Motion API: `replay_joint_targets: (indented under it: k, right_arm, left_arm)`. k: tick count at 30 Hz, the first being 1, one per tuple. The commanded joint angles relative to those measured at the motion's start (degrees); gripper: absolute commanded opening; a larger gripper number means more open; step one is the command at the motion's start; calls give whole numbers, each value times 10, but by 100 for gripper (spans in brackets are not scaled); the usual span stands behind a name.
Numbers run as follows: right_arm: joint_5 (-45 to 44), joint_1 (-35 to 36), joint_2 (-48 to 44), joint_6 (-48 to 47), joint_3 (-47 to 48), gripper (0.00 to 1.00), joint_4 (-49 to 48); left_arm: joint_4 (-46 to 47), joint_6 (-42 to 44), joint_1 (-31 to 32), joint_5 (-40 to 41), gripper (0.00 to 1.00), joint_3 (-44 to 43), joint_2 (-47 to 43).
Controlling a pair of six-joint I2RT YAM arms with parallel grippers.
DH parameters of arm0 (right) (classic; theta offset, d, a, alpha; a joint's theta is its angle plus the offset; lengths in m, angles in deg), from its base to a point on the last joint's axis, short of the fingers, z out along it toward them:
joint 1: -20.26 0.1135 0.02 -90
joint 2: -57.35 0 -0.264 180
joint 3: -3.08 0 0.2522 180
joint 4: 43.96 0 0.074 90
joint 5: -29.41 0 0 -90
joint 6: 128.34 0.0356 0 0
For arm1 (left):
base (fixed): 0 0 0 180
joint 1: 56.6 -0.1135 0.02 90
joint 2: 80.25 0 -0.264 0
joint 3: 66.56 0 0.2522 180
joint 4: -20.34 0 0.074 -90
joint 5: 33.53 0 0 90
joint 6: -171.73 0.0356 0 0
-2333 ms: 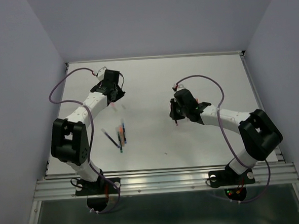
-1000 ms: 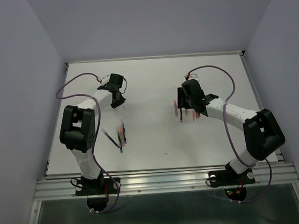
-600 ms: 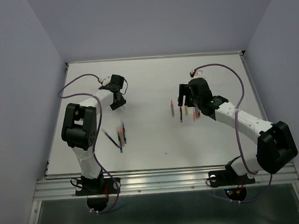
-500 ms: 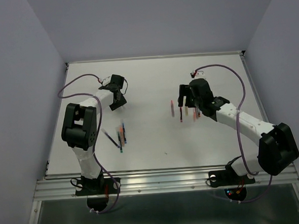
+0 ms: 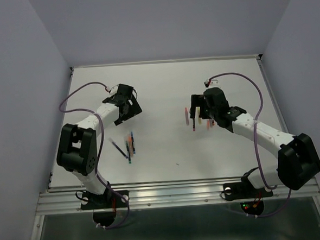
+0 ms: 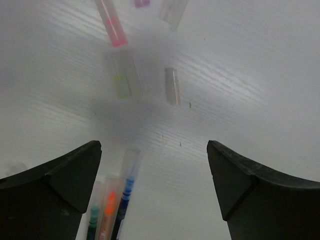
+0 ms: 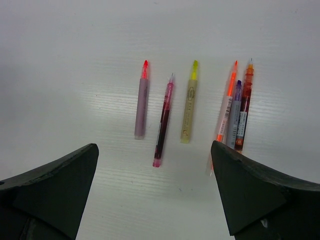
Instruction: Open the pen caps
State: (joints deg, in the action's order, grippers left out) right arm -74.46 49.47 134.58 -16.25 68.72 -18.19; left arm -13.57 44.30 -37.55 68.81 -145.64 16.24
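It was a robot test lab: a white tabletop (image 5: 163, 87) boxed by plain lilac walls (image 5: 159, 22), two arms (image 5: 102, 115) bolted by an aluminium rail (image 5: 175, 194).

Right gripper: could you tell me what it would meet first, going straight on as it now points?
Probably the magenta pen lying ahead between its open fingers, or bare table; depth is unclear.

Left arm (image 5: 92, 121) bent up-left, left gripper (image 6: 152, 146) spread wide, right arm (image 5: 253, 130) stretched forward, right gripper (image 7: 154, 146) spread wide, both empty
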Motion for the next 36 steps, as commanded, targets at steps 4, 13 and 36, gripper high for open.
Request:
replay_joint_targets:
  k: [4, 13, 36]
  right_arm:
    - [4, -2, -16, -8, -10, 100, -11]
    - [-12, -2, -9, -13, -15, 100, -8]
    - [-40, -2, 11, -15, -12, 100, -8]
  left_arm:
    - [-44, -22, 42, 15, 99, 28, -8]
    - [-42, -25, 43, 24, 86, 23, 13]
    - [-16, -22, 43, 9, 58, 64, 32]
